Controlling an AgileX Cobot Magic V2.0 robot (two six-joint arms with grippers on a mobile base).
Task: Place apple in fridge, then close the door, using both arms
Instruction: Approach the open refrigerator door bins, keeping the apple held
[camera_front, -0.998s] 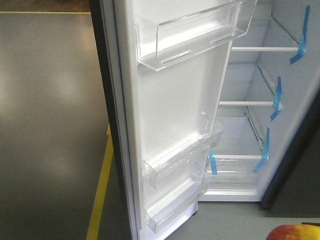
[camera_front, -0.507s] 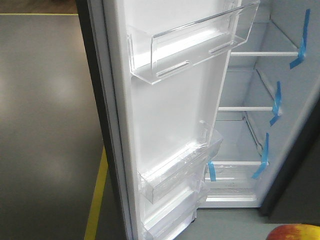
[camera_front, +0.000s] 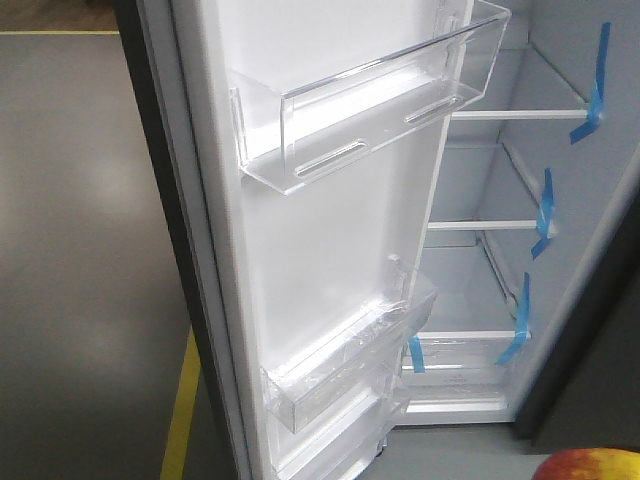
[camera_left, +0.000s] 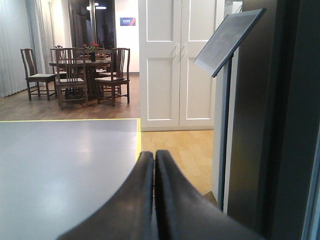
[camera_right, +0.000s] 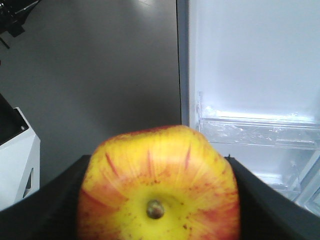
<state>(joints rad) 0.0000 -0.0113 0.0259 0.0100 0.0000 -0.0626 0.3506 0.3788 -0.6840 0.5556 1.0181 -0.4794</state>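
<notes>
Ahead of the robot, the fridge (camera_front: 480, 270) stands open, its door (camera_front: 330, 250) swung wide with the white inner face showing. Left tool (camera_left: 154, 157) held level, pressed together. Right tool (camera_right: 159, 210) pinches the apple (camera_right: 157, 170) from both sides, stem dimple toward the wrist camera; the apple sits low, outside the fridge.

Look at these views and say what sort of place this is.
Probably a staged home-style test room, not a lived-in kitchen: the open fridge has blue tape on its shelves, a yellow line marks off the grey floor, and a dining table with chairs stands beyond.
</notes>
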